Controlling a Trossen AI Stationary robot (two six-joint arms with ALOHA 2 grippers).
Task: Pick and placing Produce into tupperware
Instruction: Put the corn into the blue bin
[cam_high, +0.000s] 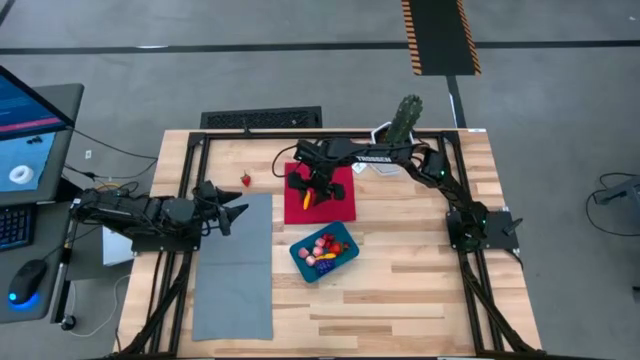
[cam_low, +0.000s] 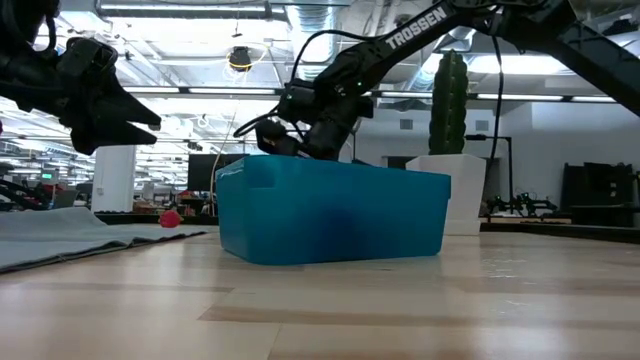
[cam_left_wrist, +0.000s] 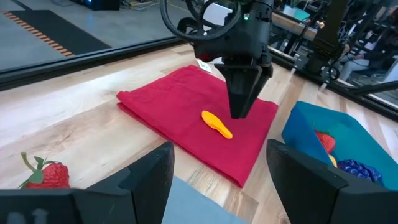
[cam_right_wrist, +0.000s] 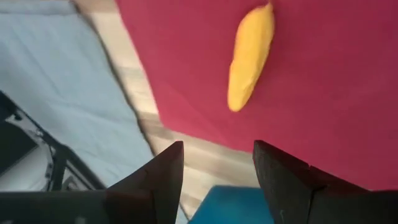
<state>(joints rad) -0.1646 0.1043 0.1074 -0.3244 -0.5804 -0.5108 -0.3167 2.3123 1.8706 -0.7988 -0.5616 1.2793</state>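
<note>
Right pincer (cam_left_wrist: 241, 109) points down, spread, above the yellow piece (cam_left_wrist: 217, 124).

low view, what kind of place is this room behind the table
Most likely a robotics lab or open industrial workspace. The low view shows an exposed ceiling with strip lights and ducts; the high view shows a wooden table with two arms on a frame, a monitor beside it, and hazard-striped floor matting.

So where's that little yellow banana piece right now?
The yellow banana piece lies on the red cloth, directly beneath the right gripper, just beyond the tupperware.
</note>
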